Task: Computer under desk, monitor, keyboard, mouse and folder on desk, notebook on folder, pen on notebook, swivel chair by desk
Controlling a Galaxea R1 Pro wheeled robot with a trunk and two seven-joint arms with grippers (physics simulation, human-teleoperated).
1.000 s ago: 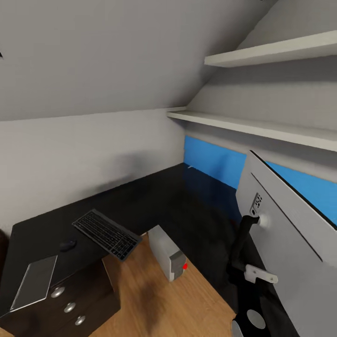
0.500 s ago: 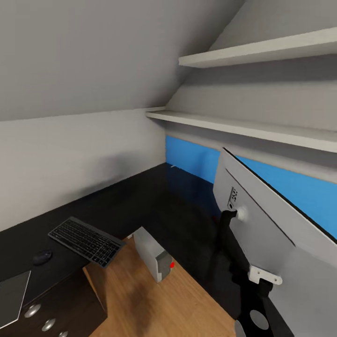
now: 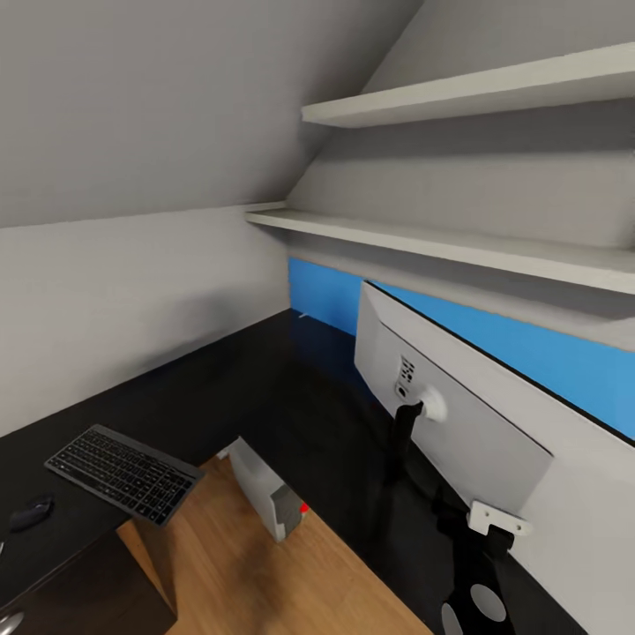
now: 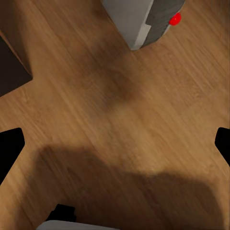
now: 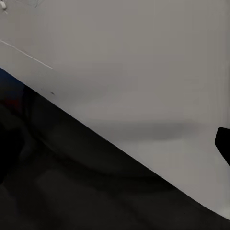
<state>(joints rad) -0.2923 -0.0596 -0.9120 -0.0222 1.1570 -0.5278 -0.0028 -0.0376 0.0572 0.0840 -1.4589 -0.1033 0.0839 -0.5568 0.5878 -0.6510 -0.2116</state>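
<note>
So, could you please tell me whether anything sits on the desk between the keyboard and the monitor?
Nothing visible does: the stretch of glossy black desk between the keyboard and the monitor is bare; the mouse lies on the keyboard's far side.

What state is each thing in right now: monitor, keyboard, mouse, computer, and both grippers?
Monitor: upright on the desk, grey back toward the camera.
Keyboard: flat on the desk, one corner past the edge.
Mouse: on the desk beside the keyboard, apart from it.
Computer: standing on the floor by the desk.
Left gripper: open, over bare floor.
Right gripper: close to the monitor's back; state unclear.
</note>
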